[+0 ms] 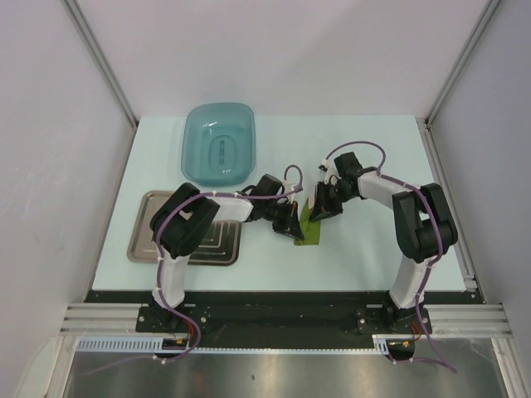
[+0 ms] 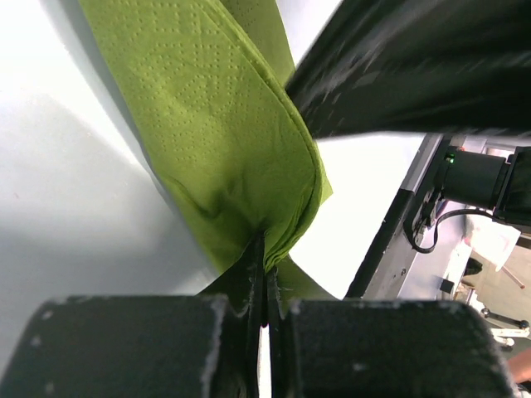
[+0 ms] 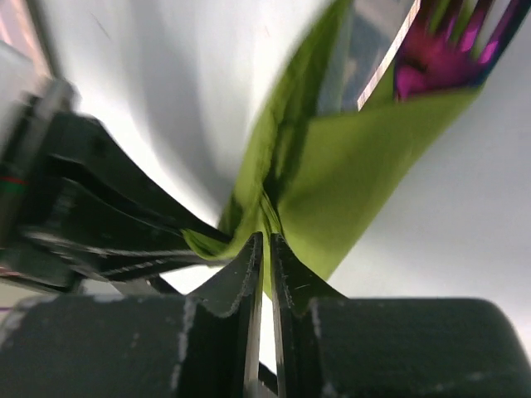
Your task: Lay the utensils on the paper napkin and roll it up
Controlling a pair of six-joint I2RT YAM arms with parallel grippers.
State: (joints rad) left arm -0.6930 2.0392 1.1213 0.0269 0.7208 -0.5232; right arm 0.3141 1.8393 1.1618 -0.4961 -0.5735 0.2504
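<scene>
The olive-green paper napkin [image 1: 309, 226] lies folded into a narrow strip at mid-table between my two grippers. My left gripper [image 1: 289, 225] is shut on a folded edge of the napkin [image 2: 224, 141]. My right gripper [image 1: 321, 207] is shut on the napkin's other edge [image 3: 348, 182]. In the right wrist view the utensils [image 3: 431, 50] show at the top, silver metal with magenta parts, lying inside the folded napkin. In the top view the utensils are mostly hidden by the napkin and the grippers.
A teal plastic basin [image 1: 218, 143] stands at the back left. A steel tray [image 1: 148, 232] lies at the left, partly under the left arm. The right gripper's black body fills the upper right of the left wrist view [image 2: 415, 66].
</scene>
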